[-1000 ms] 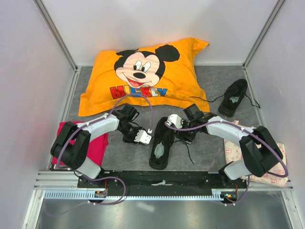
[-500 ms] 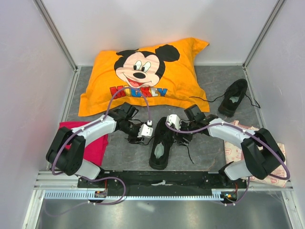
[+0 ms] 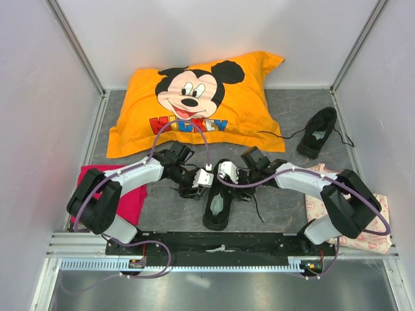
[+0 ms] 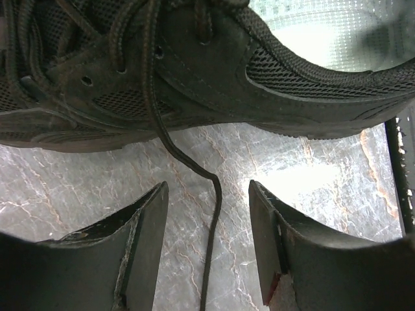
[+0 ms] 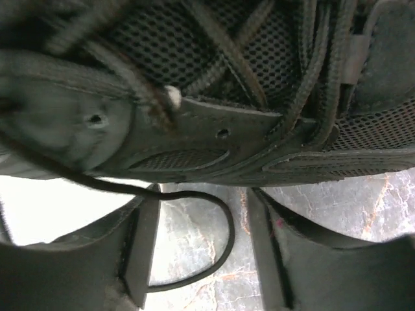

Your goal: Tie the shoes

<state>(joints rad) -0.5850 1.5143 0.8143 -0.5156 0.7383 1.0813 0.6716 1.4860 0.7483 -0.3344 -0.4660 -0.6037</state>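
Over the last second both arms have closed in on the near shoe (image 3: pixel 218 197): the left gripper (image 3: pixel 196 188) has shifted toward its left flank and the right gripper (image 3: pixel 237 189) toward its right flank. This shoe lies on the grey marbled table surface (image 3: pixel 285 210) between the two arms, with its pale insole facing up. The second shoe (image 3: pixel 318 133) lies well apart at the far right, beside the corner of the orange Mickey pillow (image 3: pixel 194 103). A red cloth (image 3: pixel 133 197) sits under the left arm and a pale patterned cloth (image 3: pixel 318 206) under the right arm. Plain white walls on aluminium posts enclose the cell. The left gripper (image 4: pixel 207 194) stands partly open just beside the shoe's side; a loose lace (image 4: pixel 216 188) runs down between its fingers, unclamped. The right gripper (image 5: pixel 204 207) is likewise spread open and grips nothing, with a lace loop (image 5: pixel 225 241) lying on the surface between its fingers. Whether that loop touches a finger cannot be determined. From above, the dark fingertips merge with the black shoe. Both wrist views crop the shoe's toe and heel, and the right wrist view is blurred at its left.
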